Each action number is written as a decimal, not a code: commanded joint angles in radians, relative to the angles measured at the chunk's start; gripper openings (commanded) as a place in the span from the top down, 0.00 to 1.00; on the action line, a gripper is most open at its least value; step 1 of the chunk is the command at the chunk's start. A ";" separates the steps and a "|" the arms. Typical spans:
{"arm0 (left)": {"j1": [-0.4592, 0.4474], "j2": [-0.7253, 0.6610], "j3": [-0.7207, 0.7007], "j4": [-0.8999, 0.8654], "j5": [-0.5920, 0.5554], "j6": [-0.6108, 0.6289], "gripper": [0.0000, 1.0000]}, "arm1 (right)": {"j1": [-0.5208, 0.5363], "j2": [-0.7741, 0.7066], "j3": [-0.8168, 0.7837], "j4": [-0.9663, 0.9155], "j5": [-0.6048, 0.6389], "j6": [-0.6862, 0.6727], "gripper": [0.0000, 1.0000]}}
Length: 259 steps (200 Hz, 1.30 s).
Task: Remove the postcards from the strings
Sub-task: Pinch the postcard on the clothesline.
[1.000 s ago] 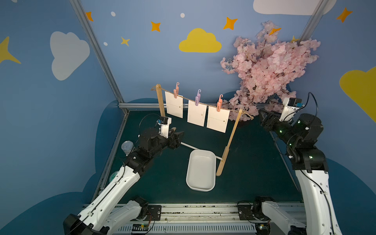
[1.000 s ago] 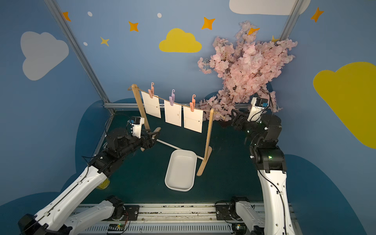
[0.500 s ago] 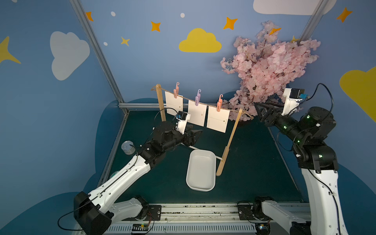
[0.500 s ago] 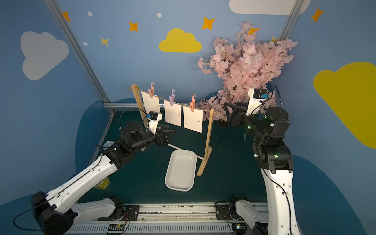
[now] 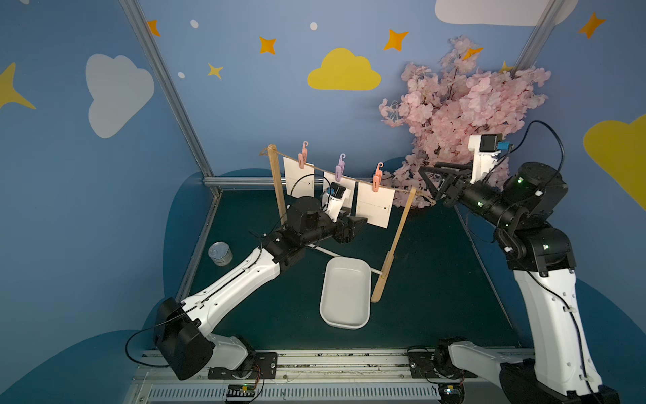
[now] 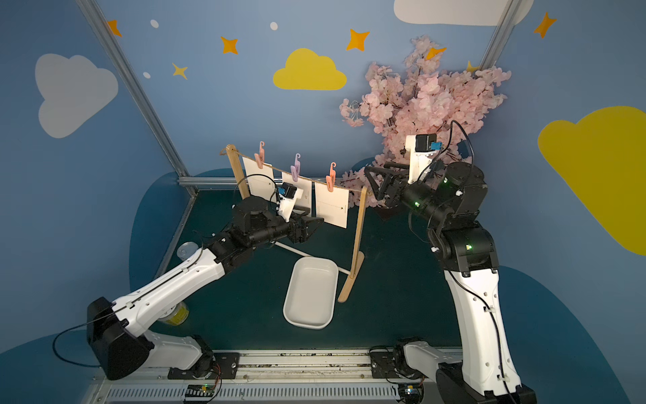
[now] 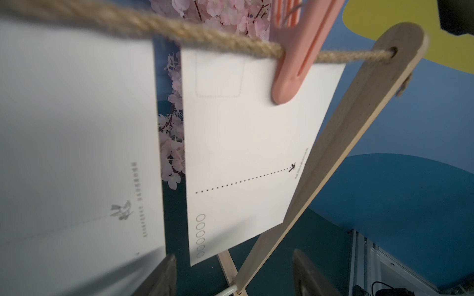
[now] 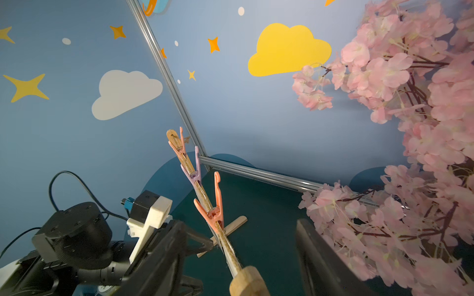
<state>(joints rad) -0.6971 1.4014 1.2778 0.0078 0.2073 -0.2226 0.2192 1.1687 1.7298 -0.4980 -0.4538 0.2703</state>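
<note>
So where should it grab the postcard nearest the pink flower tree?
I'd pinch that postcard by its free bottom edge, coming from below: the pink clothespin clamps only its top to the twine, and the wooden post crowds one side.

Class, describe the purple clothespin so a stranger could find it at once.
Beside the pink blossom tree, brown twine runs between two wooden posts. From it hang white cards; the purple clothespin is the middle of three, flanked by pink clothespins.
</note>
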 commanded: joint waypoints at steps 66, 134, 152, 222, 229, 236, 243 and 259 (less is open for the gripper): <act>-0.006 0.092 0.133 0.020 0.062 0.035 0.28 | 0.021 0.083 0.126 -0.019 -0.057 0.008 0.30; -0.001 0.101 0.111 0.083 0.132 0.034 0.25 | 0.028 0.103 0.133 -0.034 -0.060 0.000 0.29; 0.005 0.105 0.104 0.105 0.157 0.024 0.23 | 0.030 0.104 0.128 -0.028 -0.059 0.002 0.28; 0.043 0.134 0.083 0.169 0.219 -0.044 0.20 | 0.034 0.107 0.128 -0.025 -0.066 0.001 0.26; 0.049 0.137 0.078 0.182 0.225 -0.054 0.20 | 0.035 0.109 0.128 -0.024 -0.065 0.001 0.26; 0.054 0.140 0.075 0.193 0.233 -0.063 0.20 | 0.036 0.109 0.128 -0.025 -0.067 0.001 0.26; 0.058 0.144 0.073 0.200 0.238 -0.073 0.19 | 0.037 0.109 0.128 -0.025 -0.068 0.001 0.26; 0.066 0.153 0.072 0.208 0.250 -0.085 0.19 | 0.039 0.111 0.128 -0.028 -0.069 -0.002 0.26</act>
<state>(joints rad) -0.6453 1.5372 1.3624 0.1642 0.4183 -0.2710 0.2485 1.2755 1.8431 -0.5297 -0.5079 0.2729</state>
